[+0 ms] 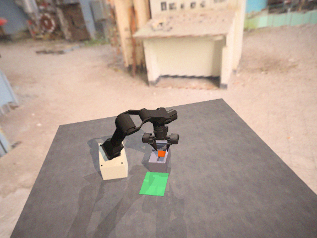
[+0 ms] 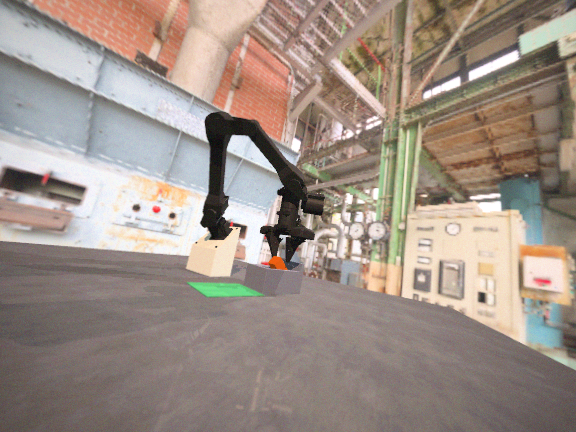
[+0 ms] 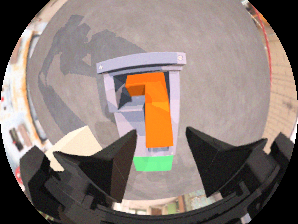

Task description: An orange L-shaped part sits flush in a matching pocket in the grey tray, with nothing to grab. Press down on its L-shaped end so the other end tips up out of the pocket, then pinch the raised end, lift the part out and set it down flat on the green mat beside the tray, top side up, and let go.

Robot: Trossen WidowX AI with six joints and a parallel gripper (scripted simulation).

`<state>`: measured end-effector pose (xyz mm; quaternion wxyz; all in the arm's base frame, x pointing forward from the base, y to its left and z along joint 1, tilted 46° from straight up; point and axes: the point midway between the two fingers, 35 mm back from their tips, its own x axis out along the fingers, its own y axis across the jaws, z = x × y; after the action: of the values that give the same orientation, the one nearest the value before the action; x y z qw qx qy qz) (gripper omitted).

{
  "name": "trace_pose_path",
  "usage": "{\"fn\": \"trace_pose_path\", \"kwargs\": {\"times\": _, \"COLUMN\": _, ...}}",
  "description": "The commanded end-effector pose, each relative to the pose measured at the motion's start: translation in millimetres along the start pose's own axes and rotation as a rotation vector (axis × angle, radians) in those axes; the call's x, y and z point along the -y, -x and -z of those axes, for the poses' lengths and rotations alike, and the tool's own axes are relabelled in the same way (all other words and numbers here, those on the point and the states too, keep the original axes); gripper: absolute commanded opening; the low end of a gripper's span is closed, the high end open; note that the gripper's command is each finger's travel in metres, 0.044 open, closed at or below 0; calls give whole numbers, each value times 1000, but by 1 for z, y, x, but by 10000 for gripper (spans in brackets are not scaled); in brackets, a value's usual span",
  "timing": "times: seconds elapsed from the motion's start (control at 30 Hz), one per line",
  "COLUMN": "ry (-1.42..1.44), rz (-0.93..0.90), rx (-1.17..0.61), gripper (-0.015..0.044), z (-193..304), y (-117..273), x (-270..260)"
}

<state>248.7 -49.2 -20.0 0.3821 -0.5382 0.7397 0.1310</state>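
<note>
The orange L-shaped part [image 1: 161,153] [image 2: 276,263] [image 3: 159,120] is tipped in the pocket of the grey tray [image 1: 158,167] [image 2: 262,280] [image 3: 142,59]. Its straight end, toward the green mat [image 1: 154,184] [image 2: 225,289] [image 3: 153,164], stands raised above the rim; its L-shaped end is low in the pocket at the far side. My gripper [image 1: 162,150] [image 2: 281,259] [image 3: 161,131] is open and points down over the tray. In the wrist view its fingers stand on either side of the part's straight arm, with gaps on both sides. Whether the fingertips are level with the part is hard to tell.
The arm's cream base block [image 1: 115,169] [image 2: 210,257] [image 3: 77,147] stands beside the tray, left of it in the top and exterior views. The mat lies flat on the dark table [image 1: 220,179] [image 2: 325,350], close to the tray's near wall.
</note>
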Motion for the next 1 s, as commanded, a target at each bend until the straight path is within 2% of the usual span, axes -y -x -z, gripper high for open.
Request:
{"fn": "trace_pose_path", "kwargs": {"times": 0.0, "ry": 10, "rz": -5, "rx": -11, "gripper": 280, "z": 1, "y": -10, "x": -3}}
{"fn": "trace_pose_path", "kwargs": {"times": 0.4, "ry": 10, "rz": -5, "rx": -13, "gripper": 280, "z": 2, "y": -22, "x": -4}}
{"fn": "trace_pose_path", "kwargs": {"times": 0.57, "ry": 1, "rz": -2, "rx": -5, "gripper": 149, "z": 1, "y": -18, "x": -1}}
{"fn": "trace_pose_path", "kwargs": {"times": 0.9, "ry": 1, "rz": -2, "rx": -5, "gripper": 82, "z": 1, "y": -18, "x": -1}}
{"fn": "trace_pose_path", "kwargs": {"times": 0.97, "ry": 1, "rz": -2, "rx": -5, "gripper": 30, "z": 1, "y": -18, "x": -1}}
